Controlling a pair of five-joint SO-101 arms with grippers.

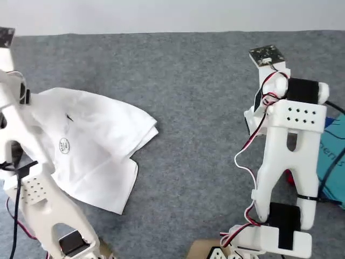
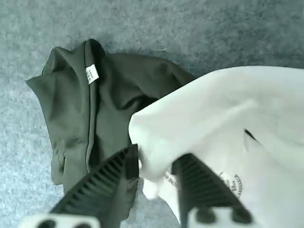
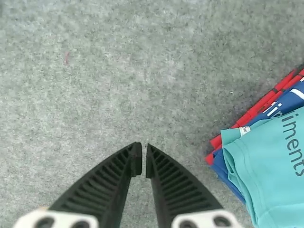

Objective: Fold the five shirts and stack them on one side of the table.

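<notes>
In the high view the left arm (image 1: 32,183) lies across the near side of the white shirt (image 1: 94,143), so that part of the cloth is covered, and the arm's own fingers cannot be made out under its white frame. The right arm (image 1: 291,156) stands in front of the teal shirt (image 1: 334,156), which is also cut by the picture's edge – just a slice of it shows. In the left wrist view the dark green shirt (image 2: 80,109) is partly buried under the white shirt, and its right side is hidden there.

The left gripper (image 2: 156,171) has its jaws a little apart with a bunched edge of the white shirt loose between them; the cloth touches both black fingers (image 2: 114,183). The green shirt lies crumpled on the grey table (image 1: 205,81) beneath, collar tag up.

The right gripper (image 3: 143,159) holds nothing – its jaws are drawn almost together, a thin slit between the tips, over bare grey felt. Off to one side sits a folded stack with the teal shirt on top, a blue shirt (image 3: 222,172) under it and a red shirt (image 3: 214,142) lowest, their edges stepped
</notes>
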